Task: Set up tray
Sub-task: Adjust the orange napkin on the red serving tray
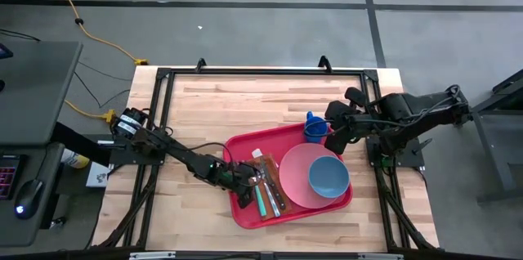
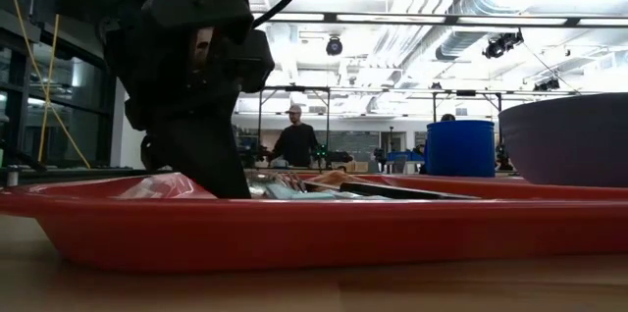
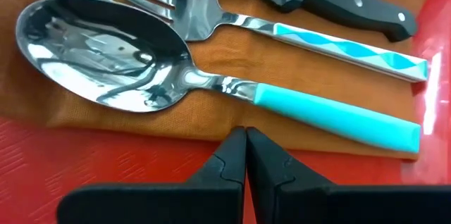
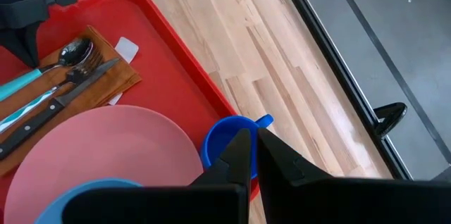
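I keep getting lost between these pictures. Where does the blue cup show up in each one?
High view: blue cup on the red tray's far edge, by the right hand.
Low view: cup right of centre, behind the tray rim.
Left wrist view: not in it.
Right wrist view: cup just beyond the hand's fingers.
Shared landmark: the red tray.

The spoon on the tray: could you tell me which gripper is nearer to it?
Left. The left gripper is shut right beside the spoon, over the napkin's edge. The right gripper is shut across the tray, by the blue cup.
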Controlling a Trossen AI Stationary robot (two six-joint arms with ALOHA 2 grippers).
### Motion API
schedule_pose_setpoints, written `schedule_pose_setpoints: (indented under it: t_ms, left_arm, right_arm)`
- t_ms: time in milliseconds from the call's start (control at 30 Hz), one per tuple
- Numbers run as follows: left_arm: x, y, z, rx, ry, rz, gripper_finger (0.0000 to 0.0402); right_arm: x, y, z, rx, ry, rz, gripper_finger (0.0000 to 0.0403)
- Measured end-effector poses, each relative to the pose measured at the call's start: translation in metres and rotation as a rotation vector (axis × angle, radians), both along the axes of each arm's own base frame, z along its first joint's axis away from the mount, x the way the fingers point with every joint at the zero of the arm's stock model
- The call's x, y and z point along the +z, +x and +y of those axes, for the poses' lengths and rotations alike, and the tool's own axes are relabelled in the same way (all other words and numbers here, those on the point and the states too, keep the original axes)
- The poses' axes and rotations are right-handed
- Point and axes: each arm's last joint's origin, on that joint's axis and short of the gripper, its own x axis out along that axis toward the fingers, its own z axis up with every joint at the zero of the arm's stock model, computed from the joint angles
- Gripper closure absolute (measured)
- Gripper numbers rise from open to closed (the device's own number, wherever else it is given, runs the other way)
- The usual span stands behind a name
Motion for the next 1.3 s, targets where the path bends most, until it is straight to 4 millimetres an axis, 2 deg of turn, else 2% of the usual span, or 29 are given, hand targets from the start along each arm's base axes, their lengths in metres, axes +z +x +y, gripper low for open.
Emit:
schedule_pose_setpoints:
  t_ms: [933, 1100, 1300]
  left_arm:
    - [-0.004, -0.01, 0.003, -0.024, 0.012, 0.132, 0.0357]
    - [0.004, -0.018, 0.006, -0.03, 0.022, 0.181, 0.0357]
    - [0.017, -0.039, 0.015, -0.02, 0.086, 0.3, 0.0357]
  right_arm:
    - [0.0, 0.0, 0.0, 0.007, 0.002, 0.009, 0.0403]
    - [-0.001, -0.001, 0.0, 0.013, 0.001, 0.018, 0.0403]
    - [-0.001, -0.002, 0.0, 0.018, -0.005, 0.031, 0.0403]
